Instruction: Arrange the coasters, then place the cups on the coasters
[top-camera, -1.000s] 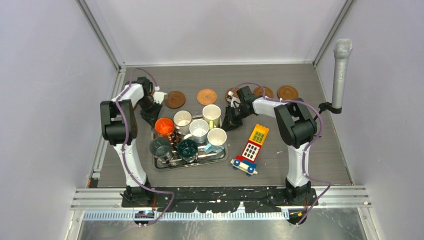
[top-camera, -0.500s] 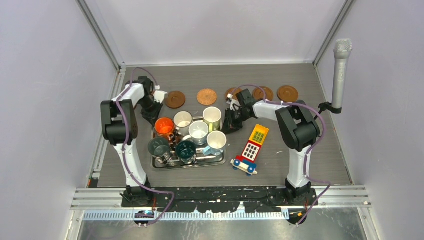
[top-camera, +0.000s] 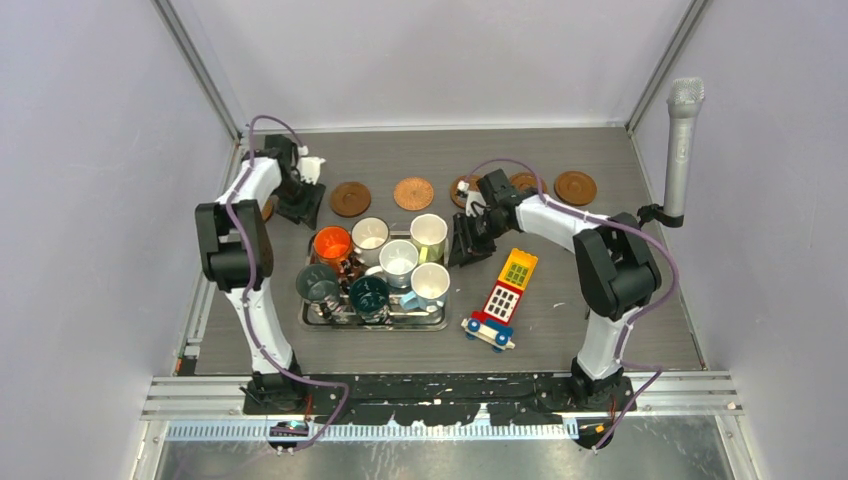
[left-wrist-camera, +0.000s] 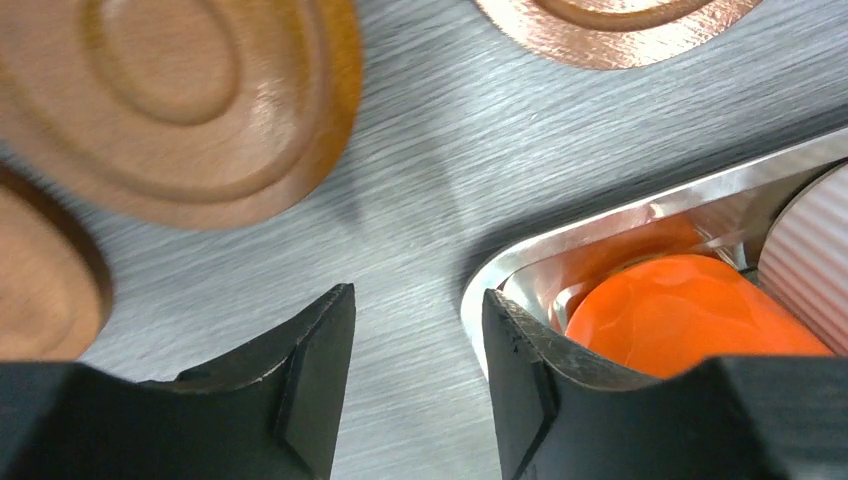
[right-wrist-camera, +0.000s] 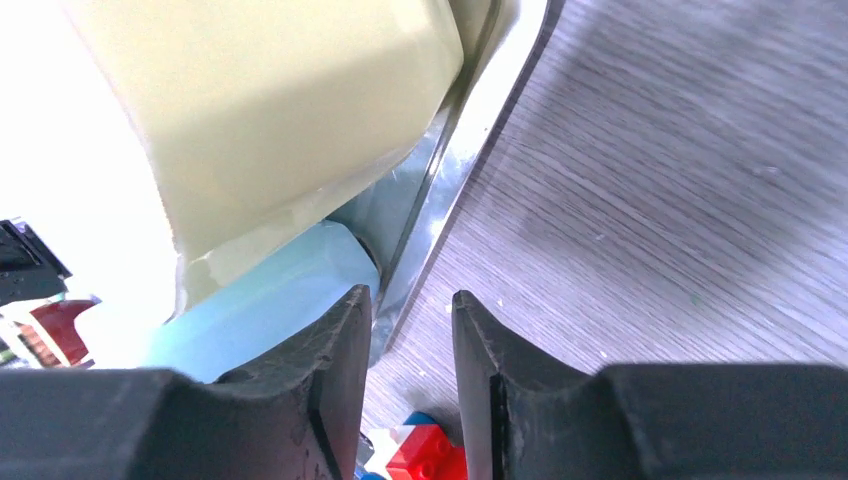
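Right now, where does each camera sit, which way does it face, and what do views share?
Top external: above and behind, looking down at the table; both arms show.
Left wrist: looks down past the left end effector at coasters and the tray corner.
Right wrist: looks past the right end effector at the pale yellow cup.
Shared: left wrist and top both show the orange cup.

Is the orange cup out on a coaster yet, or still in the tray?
In the tray. The orange cup stands upright in the far-left corner of the metal tray; the coasters in view carry no cup.
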